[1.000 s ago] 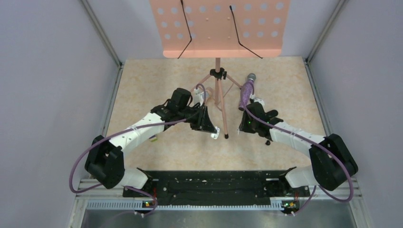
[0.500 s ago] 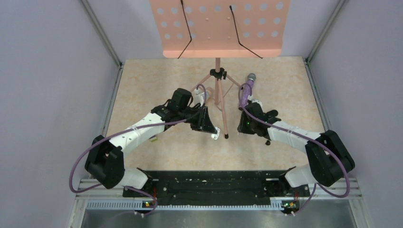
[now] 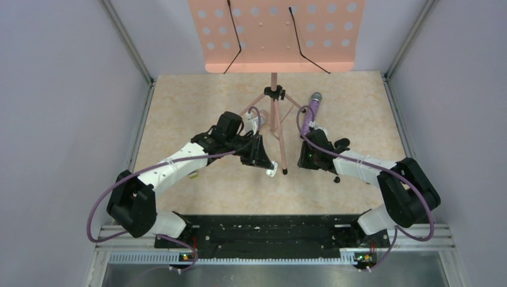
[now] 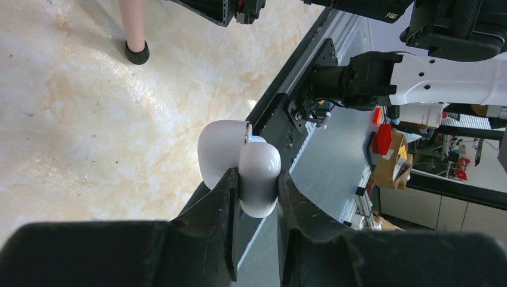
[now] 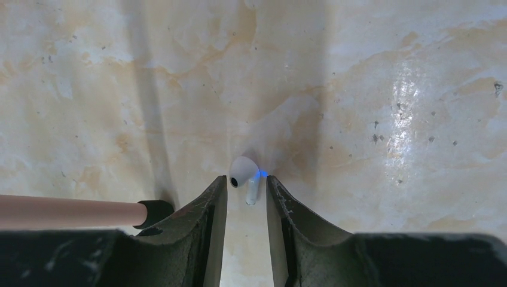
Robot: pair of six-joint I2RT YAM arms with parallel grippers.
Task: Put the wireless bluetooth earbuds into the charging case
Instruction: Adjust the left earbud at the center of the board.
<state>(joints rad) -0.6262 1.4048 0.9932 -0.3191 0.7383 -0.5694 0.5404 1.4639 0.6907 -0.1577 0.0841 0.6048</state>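
Note:
A white charging case (image 4: 261, 167), its lid (image 4: 220, 149) swung open, is held off the table between the fingers of my left gripper (image 4: 257, 178), which is shut on its lower half. From above the case (image 3: 272, 169) shows just left of the stand's front foot. One white earbud (image 5: 244, 170), with a blue light glowing beside it, lies on the marble tabletop. My right gripper (image 5: 246, 183) is open, low over the table, with its fingertips either side of the earbud's stem and not touching it. In the top view the right gripper (image 3: 303, 162) is right of the stand's foot.
A pink music stand (image 3: 274, 36) rises at the back; its front leg ends in a black foot (image 5: 154, 212) just left of my right fingers and also appears as foot (image 4: 137, 54). A glittery purple microphone (image 3: 309, 115) lies behind the right arm.
The right arm has come down a little, toward the table. The left arm and the case have not moved.

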